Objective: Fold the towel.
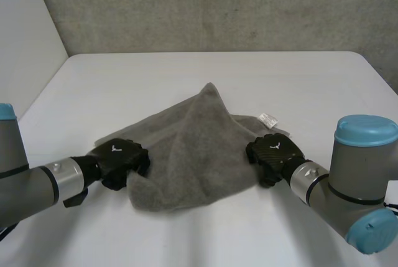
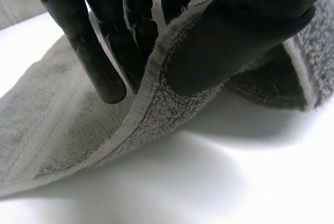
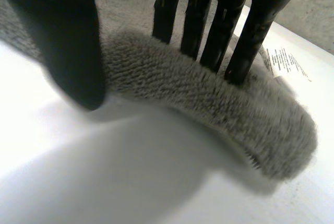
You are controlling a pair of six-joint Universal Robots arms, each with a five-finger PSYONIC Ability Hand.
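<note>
A grey towel [image 1: 193, 149] lies crumpled on the white table [image 1: 186, 74], bunched up into a peak in the middle. My left hand [image 1: 121, 158] is at the towel's left edge. In the left wrist view the hemmed edge of the towel [image 2: 78, 125] is lifted and pinched between the thumb [image 2: 235, 41] and the fingers [image 2: 104, 62]. My right hand [image 1: 273, 155] is at the right edge. There its straight fingers [image 3: 209, 25] rest on a rolled edge of the towel [image 3: 209, 93], and the thumb [image 3: 68, 51] stands apart in front of that edge.
A white care label [image 1: 268, 119] sticks out of the towel just beyond my right hand, with printed text on the label [image 3: 284, 59]. The table's far edge meets a grey wall [image 1: 217, 5].
</note>
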